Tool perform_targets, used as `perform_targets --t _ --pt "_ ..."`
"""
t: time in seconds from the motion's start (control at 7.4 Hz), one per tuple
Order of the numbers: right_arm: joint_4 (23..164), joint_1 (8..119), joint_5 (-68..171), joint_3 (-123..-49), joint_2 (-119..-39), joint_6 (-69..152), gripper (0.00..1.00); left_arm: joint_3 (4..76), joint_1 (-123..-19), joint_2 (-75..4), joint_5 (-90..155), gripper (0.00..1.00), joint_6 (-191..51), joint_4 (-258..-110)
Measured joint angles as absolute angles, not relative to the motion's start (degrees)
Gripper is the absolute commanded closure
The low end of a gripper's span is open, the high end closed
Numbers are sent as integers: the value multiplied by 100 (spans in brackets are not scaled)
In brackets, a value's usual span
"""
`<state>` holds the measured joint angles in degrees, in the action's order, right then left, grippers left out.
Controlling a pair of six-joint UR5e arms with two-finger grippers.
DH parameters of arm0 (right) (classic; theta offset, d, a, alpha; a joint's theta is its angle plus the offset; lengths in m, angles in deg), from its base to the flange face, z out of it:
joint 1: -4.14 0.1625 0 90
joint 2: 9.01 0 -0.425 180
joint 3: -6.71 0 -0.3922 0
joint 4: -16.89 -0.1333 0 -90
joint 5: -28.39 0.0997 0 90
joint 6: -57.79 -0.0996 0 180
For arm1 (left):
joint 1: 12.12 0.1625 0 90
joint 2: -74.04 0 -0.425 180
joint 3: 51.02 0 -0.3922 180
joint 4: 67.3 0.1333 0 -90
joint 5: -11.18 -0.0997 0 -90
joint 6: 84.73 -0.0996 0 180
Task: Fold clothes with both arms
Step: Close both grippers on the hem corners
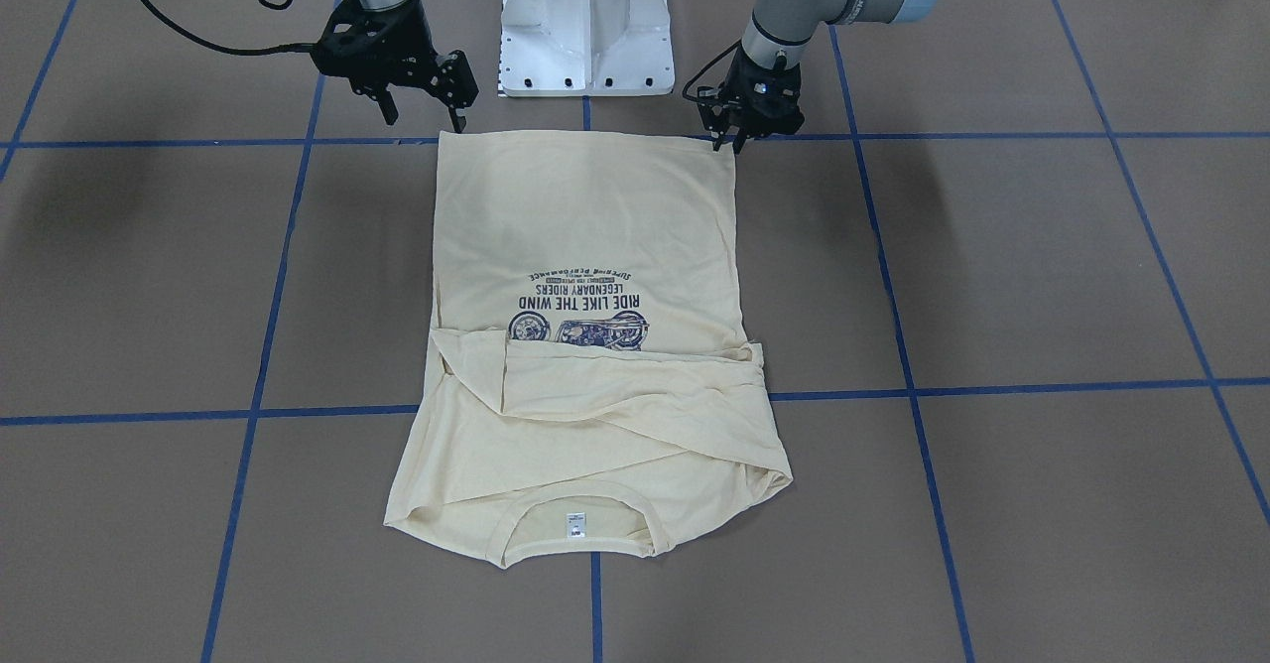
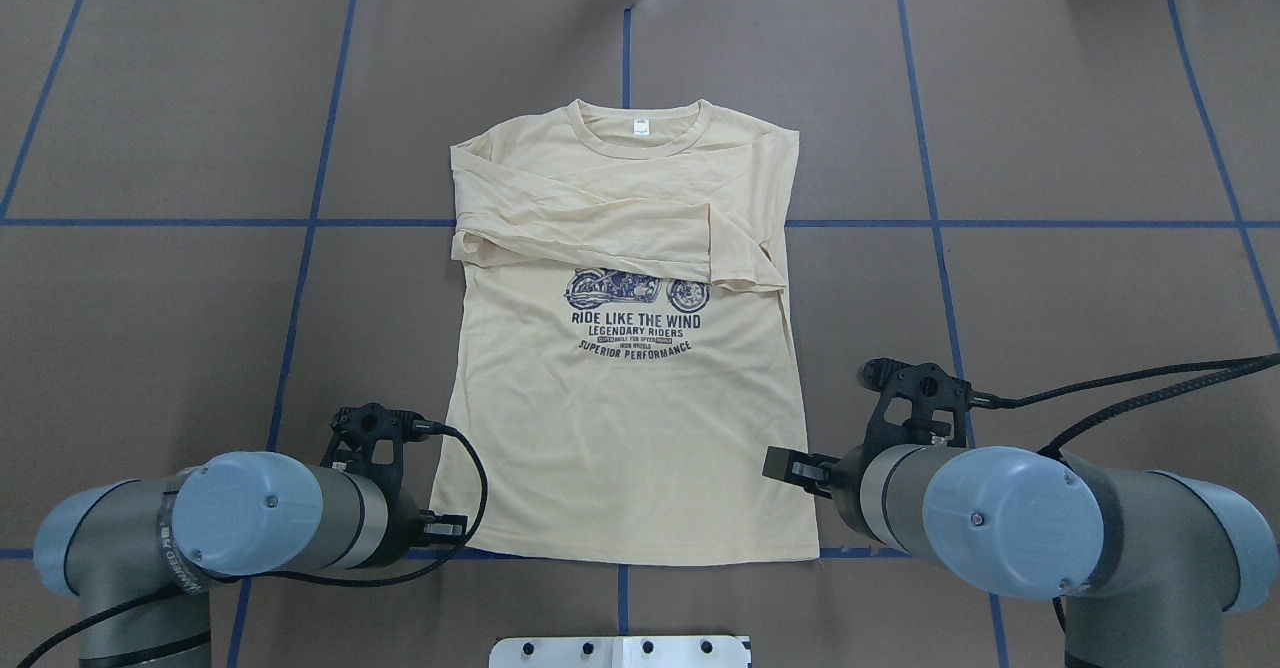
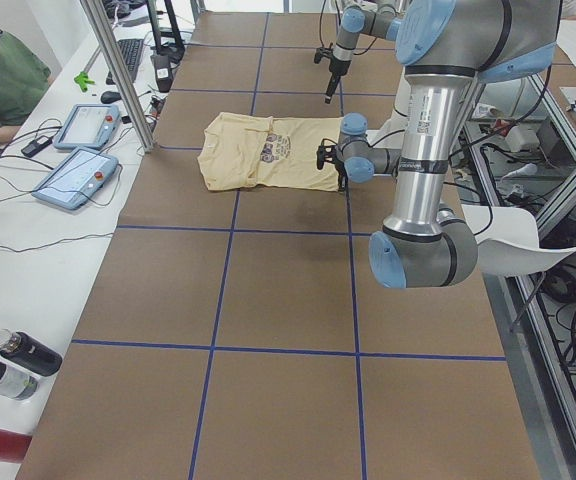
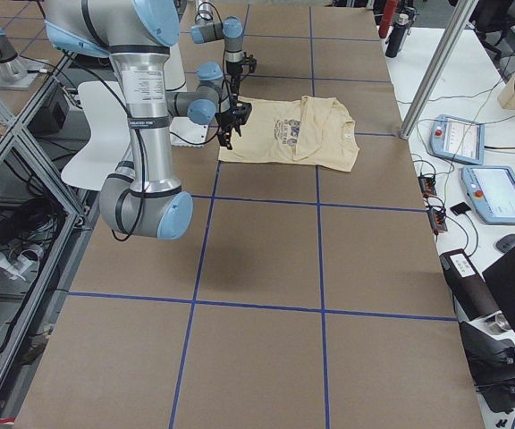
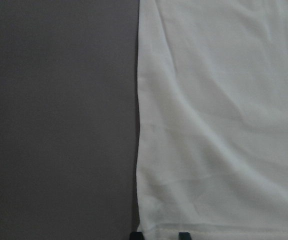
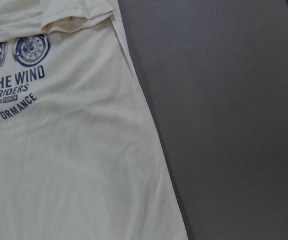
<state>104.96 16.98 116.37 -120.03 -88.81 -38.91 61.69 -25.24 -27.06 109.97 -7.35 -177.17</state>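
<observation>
The brown counter (image 1: 1042,266), marked off in blue tape squares, carries just the cream T-shirt (image 1: 585,216). It lies flat and print-up with its sleeves (image 1: 615,395) crossed over the chest, the collar (image 1: 580,534) on the far side from the robot and the hem (image 1: 585,135) on the near side. From where I stand it looks like thin, floppy jersey: light, with no stiffness, and likely to sag and drag if lifted by one corner. I'd take it at both hem corners together and keep them level. The left gripper (image 1: 736,137) is down at its hem corner, fingertips (image 5: 184,235) a little apart with the cloth edge between them, nothing pinched as far as I can see. The right gripper (image 1: 425,105) hovers by the other corner, spread wide and empty.
</observation>
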Motion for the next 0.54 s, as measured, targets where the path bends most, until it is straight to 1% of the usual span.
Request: perform_targets --t 0.14,0.41,0.54 --pt "10496 1695 11637 -12000 -8881 -3890 0 6164 -2520 -2702 10997 63 -735 -17717" --pt "10496 1691 11637 -11977 -8881 -3895 0 6150 -2502 -2700 10997 75 -734 -17716" --pt "10496 1689 11637 -11961 -8881 -3897 0 6141 -2484 -2699 10999 99 -732 -17716"
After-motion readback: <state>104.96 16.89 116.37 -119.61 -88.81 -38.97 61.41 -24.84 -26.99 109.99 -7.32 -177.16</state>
